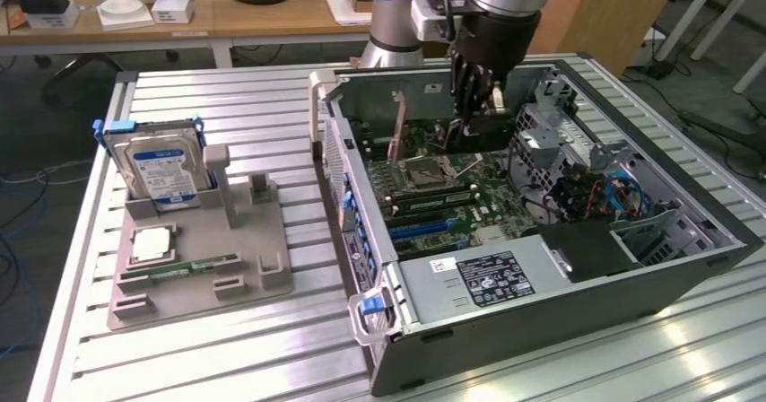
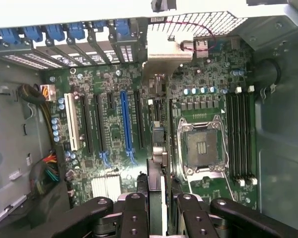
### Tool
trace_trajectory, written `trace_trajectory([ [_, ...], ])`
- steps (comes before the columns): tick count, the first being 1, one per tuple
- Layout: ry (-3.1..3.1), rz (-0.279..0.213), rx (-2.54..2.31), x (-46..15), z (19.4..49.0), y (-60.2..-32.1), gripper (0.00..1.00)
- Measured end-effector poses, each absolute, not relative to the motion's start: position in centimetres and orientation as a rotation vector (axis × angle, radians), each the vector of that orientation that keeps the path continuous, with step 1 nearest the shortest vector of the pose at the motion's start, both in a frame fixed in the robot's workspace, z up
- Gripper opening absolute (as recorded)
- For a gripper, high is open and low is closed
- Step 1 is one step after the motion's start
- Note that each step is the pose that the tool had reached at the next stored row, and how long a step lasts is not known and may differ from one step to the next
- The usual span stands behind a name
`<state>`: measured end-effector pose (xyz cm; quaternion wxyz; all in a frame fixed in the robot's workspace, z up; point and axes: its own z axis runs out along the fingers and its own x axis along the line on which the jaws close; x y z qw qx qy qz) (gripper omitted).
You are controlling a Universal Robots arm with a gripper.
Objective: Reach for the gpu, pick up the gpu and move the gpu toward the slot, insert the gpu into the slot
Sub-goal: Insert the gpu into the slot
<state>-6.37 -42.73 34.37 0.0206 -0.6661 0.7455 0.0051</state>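
**While the pincer holds the gpu over the board, the insertion is not shown as done**

Since the pincer [image 2: 159, 210] stands about half closed, with its black fingers [image 2: 134, 218] on the two faces of a thin card, I judge that it grips the gpu [image 2: 159, 153]. In the wrist view the card is seen from its edge, upright. It runs from between the fingers toward its silver bracket [image 2: 165, 49], which lies near the rear openings of the computer case [image 1: 575, 321]. The card hangs over the motherboard [image 2: 114, 134], between the long blue slot [image 2: 125, 121] and the processor socket [image 2: 201, 146].

In the exterior view the arm [image 1: 503, 7] reaches down into the open case. Reaching, picking up and carrying therefore look done.

The lower edge of the card does not yet sit in the slot, because the fingers still hold the card above the board. I count the insertion as unfinished, because the card is in the grip.

Well apart, at the exterior view's left, a gray holder [image 1: 246, 281] carries the hard drive [image 1: 161, 169] and a memory stick [image 1: 179, 266].
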Motion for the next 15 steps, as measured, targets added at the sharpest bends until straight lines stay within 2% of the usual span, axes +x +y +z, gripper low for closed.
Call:
trace_trajectory([
  [15, 2.287, 0.026, -2.104, -6.5, 32.2, -43.0, 0.27],
])
